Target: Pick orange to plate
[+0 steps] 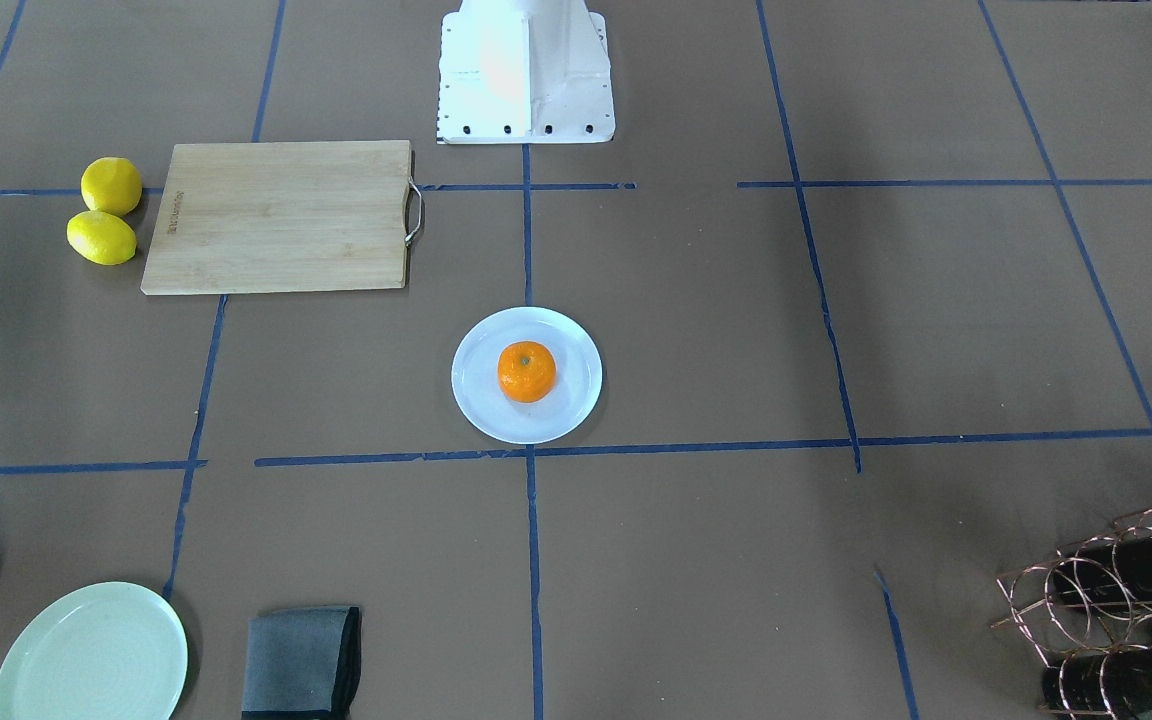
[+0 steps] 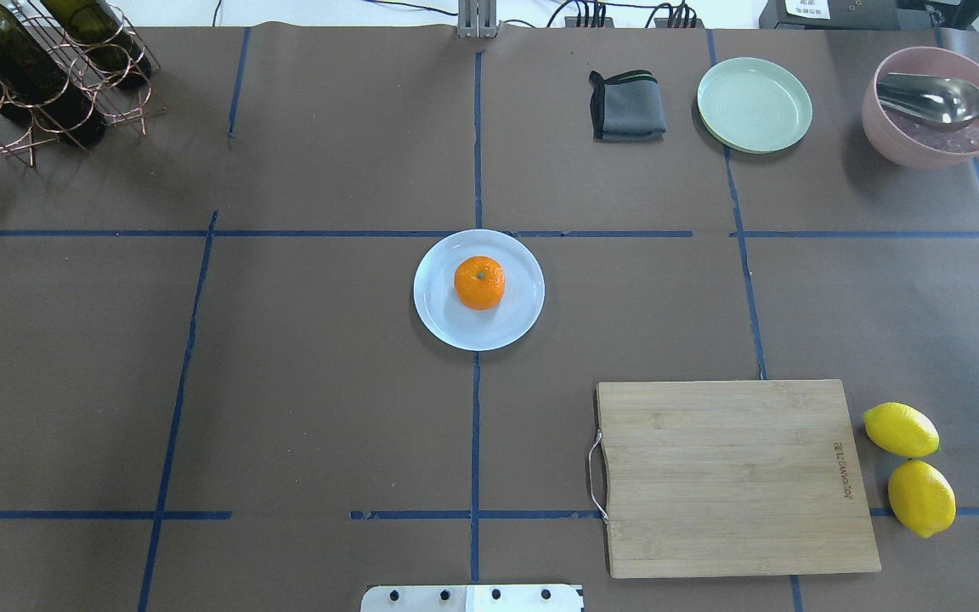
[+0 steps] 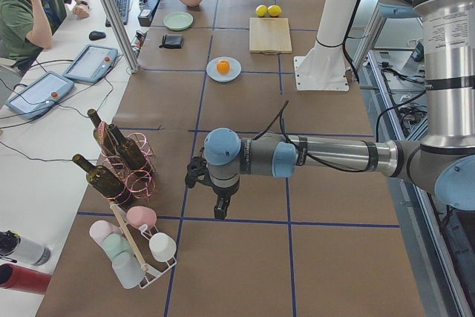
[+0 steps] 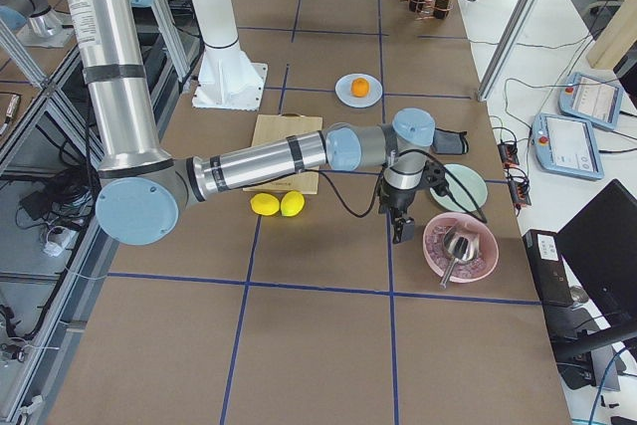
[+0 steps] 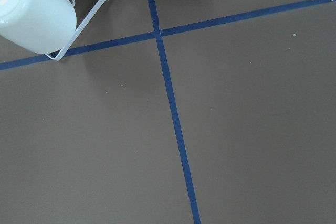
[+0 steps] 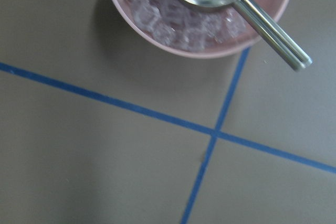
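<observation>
The bright orange (image 2: 479, 282) rests in the middle of the pale bluish-white plate (image 2: 519, 321) at the table's centre, stem dimple up; the front view shows the orange (image 1: 526, 371) on the plate (image 1: 481, 402) too. Nothing touches either. My left gripper (image 3: 220, 211) shows only in the left side view, pointing down far from the plate, near the cup rack; I cannot tell if it is open or shut. My right gripper (image 4: 403, 231) shows only in the right side view, hanging beside the pink bowl; I cannot tell its state either. Neither wrist view shows fingers.
A wooden cutting board (image 2: 736, 476) lies near my right side with two lemons (image 2: 900, 429) beside it. A pale green plate (image 2: 754, 104), a folded grey cloth (image 2: 626, 106) and a pink bowl (image 2: 931, 144) of ice with a metal spoon sit far right. A bottle rack (image 2: 31, 76) stands far left.
</observation>
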Tool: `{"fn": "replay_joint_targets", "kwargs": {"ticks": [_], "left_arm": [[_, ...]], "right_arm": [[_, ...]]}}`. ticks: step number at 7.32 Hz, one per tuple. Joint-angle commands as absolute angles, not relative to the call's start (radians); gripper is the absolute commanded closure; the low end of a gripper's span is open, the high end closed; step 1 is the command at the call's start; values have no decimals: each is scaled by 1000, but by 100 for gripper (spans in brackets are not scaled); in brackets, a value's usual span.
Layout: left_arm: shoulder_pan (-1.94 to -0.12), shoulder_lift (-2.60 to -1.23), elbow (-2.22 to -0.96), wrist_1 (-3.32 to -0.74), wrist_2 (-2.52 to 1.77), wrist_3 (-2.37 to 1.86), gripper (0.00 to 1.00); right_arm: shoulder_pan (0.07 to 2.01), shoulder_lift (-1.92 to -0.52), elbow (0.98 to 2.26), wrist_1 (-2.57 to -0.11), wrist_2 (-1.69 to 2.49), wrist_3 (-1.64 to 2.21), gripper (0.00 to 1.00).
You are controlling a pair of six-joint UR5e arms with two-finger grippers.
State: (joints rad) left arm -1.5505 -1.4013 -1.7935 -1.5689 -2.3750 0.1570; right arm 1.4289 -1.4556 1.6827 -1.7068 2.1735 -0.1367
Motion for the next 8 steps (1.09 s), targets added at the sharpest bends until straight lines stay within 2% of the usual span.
{"fn": "replay_joint_targets", "kwargs": {"ticks": [1,8], "left_arm": [[-1554,-1391,-1805,-1578,-2376,166,0],[-1555,-1381,-1795,-1572,-2368,167,0]], "right_arm": [[1529,-1563,1678,-1707,2256,-226,0],[1537,-1582,1681,-1706,2270,-224,0]]}}
